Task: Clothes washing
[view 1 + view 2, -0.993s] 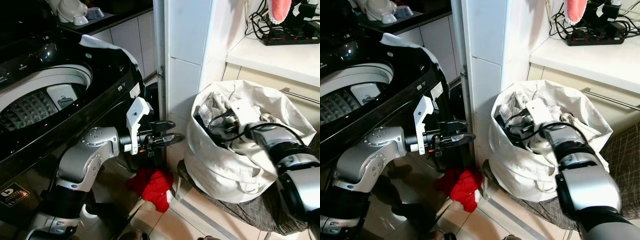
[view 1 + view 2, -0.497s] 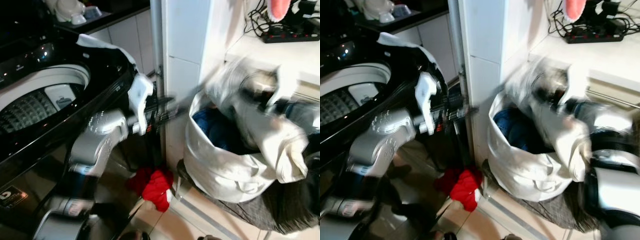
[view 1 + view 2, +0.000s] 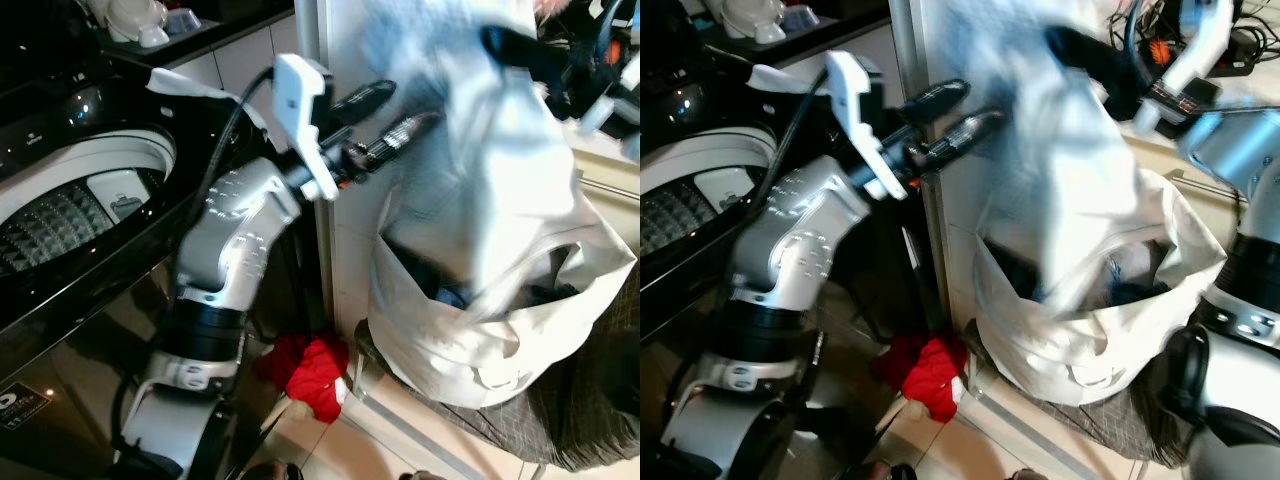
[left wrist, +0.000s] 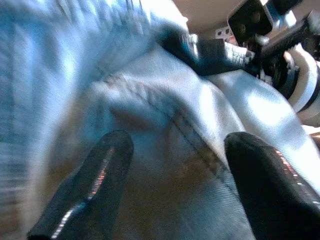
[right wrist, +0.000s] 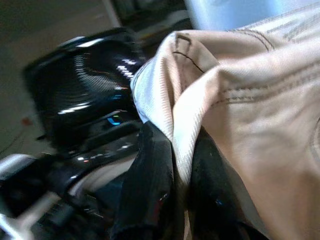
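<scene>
Washer [image 3: 90,130]: glossy black plastic top, perforated metal drum. Garment [image 3: 490,170]: pale twill cloth, visible stitched seams. Bag [image 3: 440,350]: matt white cloth. Arms [image 3: 235,230]: satin silver metal. Pincer fingers [image 4: 90,185]: smooth glossy black. Floor [image 3: 330,445]: glossy tile.

Silver arms, black-fingered left claw [image 3: 385,113]

The silver left arm is raised, elbow bent, its left gripper [image 3: 385,113] reaching to the right with black fingers [image 4: 95,180] spread apart. The right gripper [image 5: 172,165] is raised far right, fingers pinched on pale cloth [image 5: 250,125].
</scene>
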{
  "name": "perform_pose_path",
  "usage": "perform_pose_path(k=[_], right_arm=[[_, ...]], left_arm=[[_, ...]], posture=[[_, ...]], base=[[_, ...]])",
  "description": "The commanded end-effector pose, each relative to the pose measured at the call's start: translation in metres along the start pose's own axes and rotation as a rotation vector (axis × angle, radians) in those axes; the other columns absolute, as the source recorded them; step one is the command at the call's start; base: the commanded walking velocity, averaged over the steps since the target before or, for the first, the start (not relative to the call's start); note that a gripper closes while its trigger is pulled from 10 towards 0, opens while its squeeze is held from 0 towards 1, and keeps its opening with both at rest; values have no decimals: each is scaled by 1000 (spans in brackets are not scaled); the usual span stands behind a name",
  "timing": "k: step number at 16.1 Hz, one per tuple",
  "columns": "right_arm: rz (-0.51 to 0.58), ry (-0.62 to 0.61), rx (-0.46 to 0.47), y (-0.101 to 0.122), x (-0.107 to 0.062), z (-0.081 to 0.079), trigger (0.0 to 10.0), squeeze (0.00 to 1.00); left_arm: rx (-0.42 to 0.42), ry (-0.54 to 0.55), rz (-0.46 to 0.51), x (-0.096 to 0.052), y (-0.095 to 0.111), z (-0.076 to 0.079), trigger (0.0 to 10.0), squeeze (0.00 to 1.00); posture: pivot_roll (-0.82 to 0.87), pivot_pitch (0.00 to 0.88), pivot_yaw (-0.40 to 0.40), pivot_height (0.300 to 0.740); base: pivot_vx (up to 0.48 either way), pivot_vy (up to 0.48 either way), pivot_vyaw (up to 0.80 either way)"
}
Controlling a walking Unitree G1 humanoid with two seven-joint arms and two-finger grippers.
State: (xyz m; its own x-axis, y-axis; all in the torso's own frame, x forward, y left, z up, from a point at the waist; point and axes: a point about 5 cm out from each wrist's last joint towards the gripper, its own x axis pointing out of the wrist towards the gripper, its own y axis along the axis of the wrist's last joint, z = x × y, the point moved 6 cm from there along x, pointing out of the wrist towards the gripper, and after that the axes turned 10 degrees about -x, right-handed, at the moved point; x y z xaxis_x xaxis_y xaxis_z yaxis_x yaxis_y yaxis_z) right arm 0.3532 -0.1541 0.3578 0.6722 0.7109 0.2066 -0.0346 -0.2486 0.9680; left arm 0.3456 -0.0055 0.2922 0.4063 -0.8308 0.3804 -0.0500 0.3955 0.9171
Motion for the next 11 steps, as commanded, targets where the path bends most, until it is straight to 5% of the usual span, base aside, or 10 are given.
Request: perform_pose_path(k=[1,7,9,11], right_arm=[[32,30,-15,10,0,-10,0,0],[33,76,83,-2,12,-33,0,0],[42,90,95,0,14,-37,0,0],[42,103,101,-2,16,-43,0,0]], left_arm=[[2,-12,8,1,3,2,10000,1000],[-153,-230,-29,-7,-6,40,10000,1000],[-133,-226,-73,-6,-19,42,10000,1000],[-89,-99,-84,2,-28,26,10000,1000]], posture=[[-129,0,112,740],[-112,0,96,740],[-113,0,98,740],[-118,0,102,740]], base=[[0,0,0],[0,0,0],[0,0,0],[0,0,0]])
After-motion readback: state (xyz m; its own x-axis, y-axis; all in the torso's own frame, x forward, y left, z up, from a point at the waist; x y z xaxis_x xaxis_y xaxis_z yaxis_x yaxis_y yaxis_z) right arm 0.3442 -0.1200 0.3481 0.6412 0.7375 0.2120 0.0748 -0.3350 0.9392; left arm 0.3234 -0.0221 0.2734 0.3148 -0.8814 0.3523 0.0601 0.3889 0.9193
